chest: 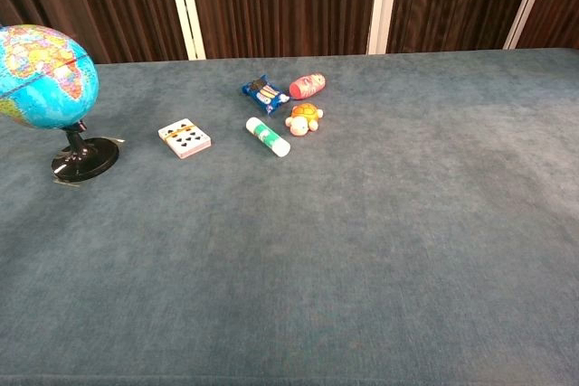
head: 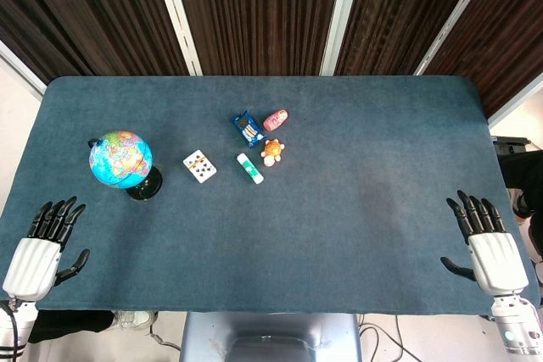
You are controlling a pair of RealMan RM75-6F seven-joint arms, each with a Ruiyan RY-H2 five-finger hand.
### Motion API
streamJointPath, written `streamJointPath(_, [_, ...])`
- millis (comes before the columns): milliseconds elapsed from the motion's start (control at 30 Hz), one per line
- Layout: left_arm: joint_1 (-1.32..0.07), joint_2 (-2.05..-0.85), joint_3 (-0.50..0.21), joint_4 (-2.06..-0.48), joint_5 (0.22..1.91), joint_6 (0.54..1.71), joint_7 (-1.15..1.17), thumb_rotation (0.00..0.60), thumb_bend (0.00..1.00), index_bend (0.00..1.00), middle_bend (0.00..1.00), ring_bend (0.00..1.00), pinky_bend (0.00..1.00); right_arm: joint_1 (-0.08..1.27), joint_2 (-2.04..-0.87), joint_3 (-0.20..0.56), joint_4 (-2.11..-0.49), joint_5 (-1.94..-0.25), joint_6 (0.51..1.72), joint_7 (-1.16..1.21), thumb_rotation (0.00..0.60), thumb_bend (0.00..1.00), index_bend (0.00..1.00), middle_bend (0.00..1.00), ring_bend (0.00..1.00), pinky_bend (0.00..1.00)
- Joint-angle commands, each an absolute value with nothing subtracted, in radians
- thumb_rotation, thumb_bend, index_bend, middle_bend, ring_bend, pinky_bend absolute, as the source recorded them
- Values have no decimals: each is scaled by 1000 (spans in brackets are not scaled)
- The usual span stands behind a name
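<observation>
Left hand (head: 38, 252) flat, fingers spread, holding nothing, near-left bench (head: 356, 235) corner beside globe (head: 121, 159). Right hand (head: 490, 247) likewise, near-right corner.

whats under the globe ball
Under the globe a short black stem joins a round black base that stands on the blue table cover. The cover beneath that base is hidden.

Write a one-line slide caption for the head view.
Both open hands, left hand and right hand, rest at the table edges; globe nearest the left.
</observation>
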State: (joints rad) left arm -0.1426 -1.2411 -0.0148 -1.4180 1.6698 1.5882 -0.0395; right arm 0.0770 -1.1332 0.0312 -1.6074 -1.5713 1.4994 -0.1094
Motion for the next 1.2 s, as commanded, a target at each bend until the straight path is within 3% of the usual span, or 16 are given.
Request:
streamJointPath(33, [-143,-1242,-15,-1418,1669,1587,-39,600,381,0,0,0,9,78,-1133,31,-1608,-1572,1498,-109,600,152,0,0,0,0])
streamJointPath(233, [-163,-1285,-27,-1383,1687,1602,-130,600,380,0,0,0,14,79,-1132,27,-1612,-1584,1500,-107,600,152,0,0,0,0])
streamJointPath(367, [-192,-1375,-95,-1365,1625,1615,-293,599,340,0,0,0,4,76,-1126,25,-1615,-1588,1503,-99,600,152,0,0,0,0])
streamJointPath(400, [-202,-1389,-114,-1370,1605,1607,-324,584,327,0,0,0,1,77,-1125,24,-1615,-1587,1500,-97,600,152,0,0,0,0])
streamJointPath(500, [-240,-1410,-172,-1403,1535,1556,-374,413,295,0,0,0,0,80,-1124,23,-1614,-1585,1492,-96,600,152,0,0,0,0])
streamJointPath(567, [-268,-1414,-205,-1434,1491,1512,-374,357,289,0,0,0,0,81,-1124,22,-1614,-1584,1488,-96,600,151,0,0,0,0])
streamJointPath(800, [-351,-1452,-275,-1453,1417,1431,-271,348,285,0,0,0,0,83,-1115,20,-1622,-1573,1472,-90,600,152,0,0,0,0])
streamJointPath(1200, [-425,-1605,-340,-1164,1391,1513,-99,363,288,0,0,0,0,76,-1098,12,-1627,-1585,1481,-56,600,151,0,0,0,0])
